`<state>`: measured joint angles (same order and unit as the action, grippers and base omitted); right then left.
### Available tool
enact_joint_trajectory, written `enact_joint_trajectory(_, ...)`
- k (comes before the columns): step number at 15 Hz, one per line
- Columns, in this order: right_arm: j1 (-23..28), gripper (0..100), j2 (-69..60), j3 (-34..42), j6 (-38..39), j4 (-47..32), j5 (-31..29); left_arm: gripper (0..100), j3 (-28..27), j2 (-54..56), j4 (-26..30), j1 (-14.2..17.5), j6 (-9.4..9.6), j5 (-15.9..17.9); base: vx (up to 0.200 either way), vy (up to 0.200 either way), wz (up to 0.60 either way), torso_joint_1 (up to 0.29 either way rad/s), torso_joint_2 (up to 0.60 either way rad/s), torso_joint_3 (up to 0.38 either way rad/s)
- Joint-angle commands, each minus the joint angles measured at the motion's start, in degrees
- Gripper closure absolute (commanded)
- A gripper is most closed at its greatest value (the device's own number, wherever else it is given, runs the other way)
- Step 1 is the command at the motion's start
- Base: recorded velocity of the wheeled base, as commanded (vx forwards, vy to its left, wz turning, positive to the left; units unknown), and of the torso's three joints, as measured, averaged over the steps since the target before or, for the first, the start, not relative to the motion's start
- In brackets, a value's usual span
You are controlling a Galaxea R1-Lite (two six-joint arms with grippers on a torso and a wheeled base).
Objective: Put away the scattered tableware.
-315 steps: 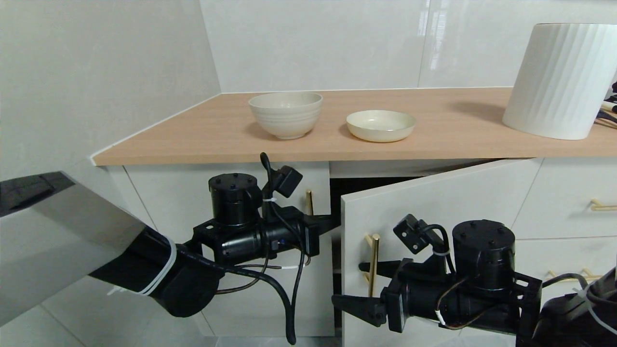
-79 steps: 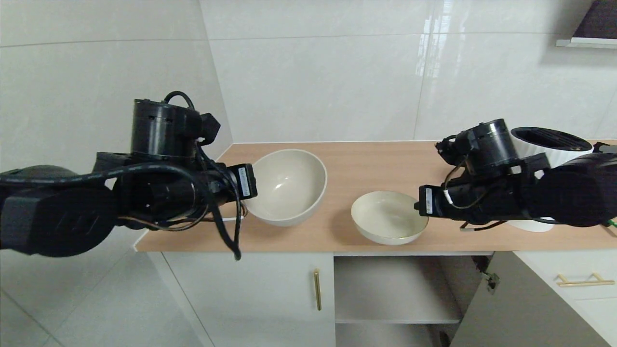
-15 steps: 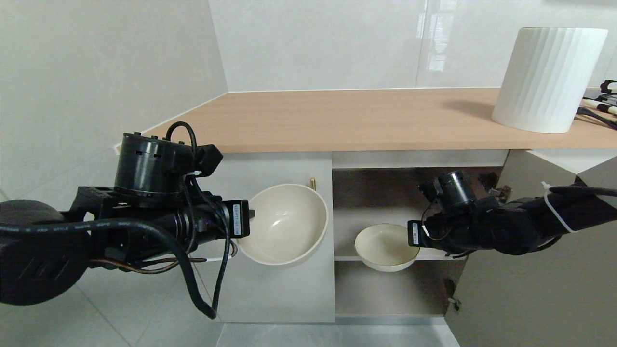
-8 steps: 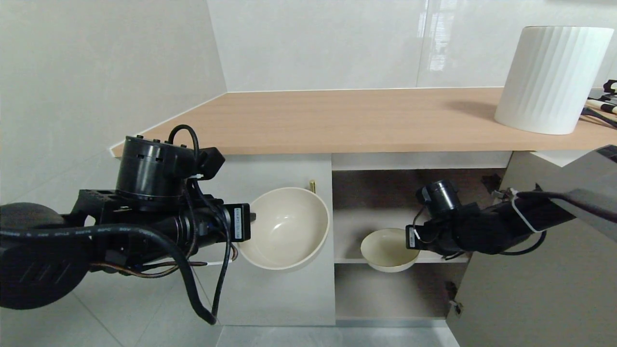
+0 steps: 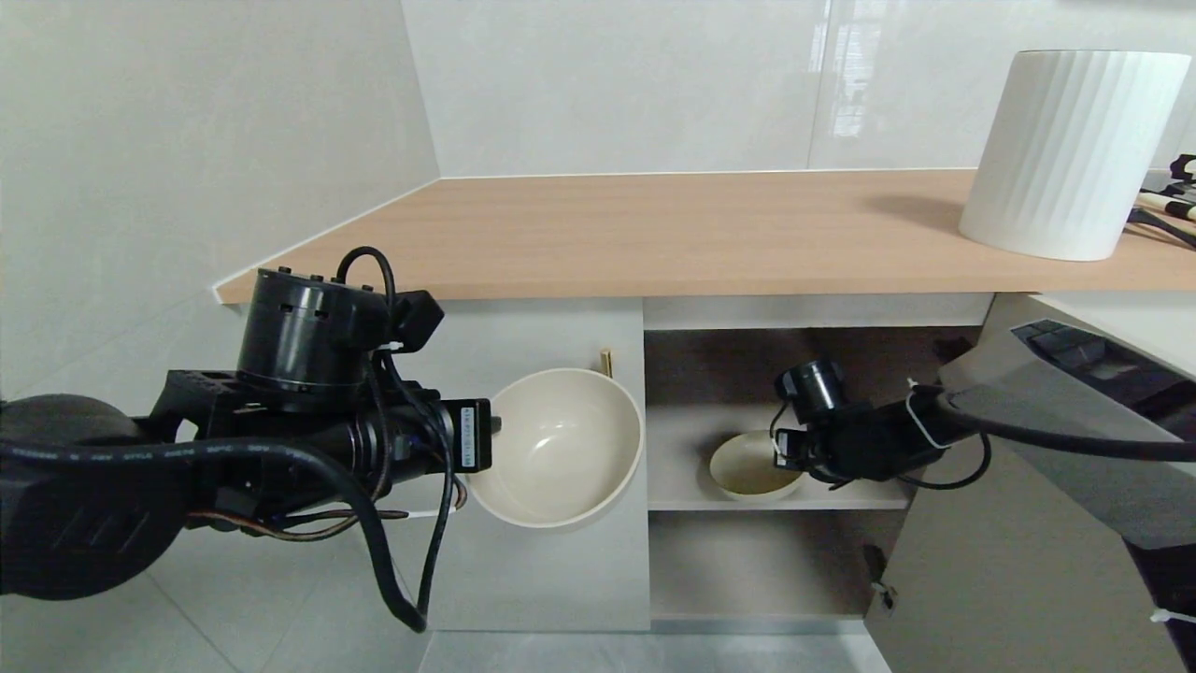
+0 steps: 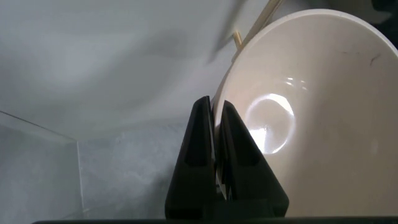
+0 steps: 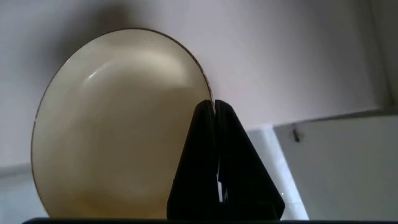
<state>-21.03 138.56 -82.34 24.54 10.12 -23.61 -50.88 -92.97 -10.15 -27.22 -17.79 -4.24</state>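
A deep cream bowl (image 5: 559,449) hangs in the air in front of the shut left cabinet door, with my left gripper (image 5: 488,437) shut on its rim; the pinch shows on the bowl (image 6: 311,118) at my left gripper (image 6: 216,121). A shallow cream dish (image 5: 750,465) is inside the open cabinet, at the level of the middle shelf (image 5: 841,500). My right gripper (image 5: 783,451) is shut on its rim, with the arm stretched into the cabinet. Whether the dish (image 7: 118,118) rests on the shelf I cannot tell; my right gripper (image 7: 214,115) clamps its edge.
The right cabinet door (image 5: 1018,523) stands swung open at the right. A gold handle (image 5: 605,360) peeks out behind the deep bowl. On the wooden countertop (image 5: 654,234) a tall ribbed white container (image 5: 1074,150) stands at the far right, with utensils (image 5: 1168,210) beside it.
My right arm has carried the shallow dish farther into the cabinet, over the shelf. My left gripper with the deep bowl has shifted slightly right and down.
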Motion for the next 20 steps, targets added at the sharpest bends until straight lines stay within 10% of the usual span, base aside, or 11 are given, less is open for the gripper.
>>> enact_joint_trajectory(1, 0.4, 100, 4.4, -3.0, 0.1, -0.1, -0.9, 100, 0.0, -0.6, 0.0, -0.1, -0.06, -0.1, 0.0, 0.0, 0.0, 0.0, 0.0, 0.0)
enact_joint_trajectory(17, 2.4, 100, 9.6, -11.7, 0.1, -2.6, -4.2, 100, -0.2, -1.1, -0.1, -0.7, -0.06, -0.2, 0.0, 0.0, 0.0, 0.0, 0.0, 0.0)
enact_joint_trajectory(18, 2.4, 0, 9.8, -11.8, 0.3, -2.6, -4.2, 100, -0.3, -1.1, -0.1, -0.7, -0.06, -0.2, 0.0, 0.0, 0.0, 0.0, 0.0, 0.0)
enact_joint_trajectory(20, 2.4, 0, 9.8, -11.9, 0.9, -2.6, -4.2, 100, -0.3, -1.1, -0.1, -0.7, -0.06, -0.2, 0.0, 0.0, 0.0, 0.0, 0.0, 0.0)
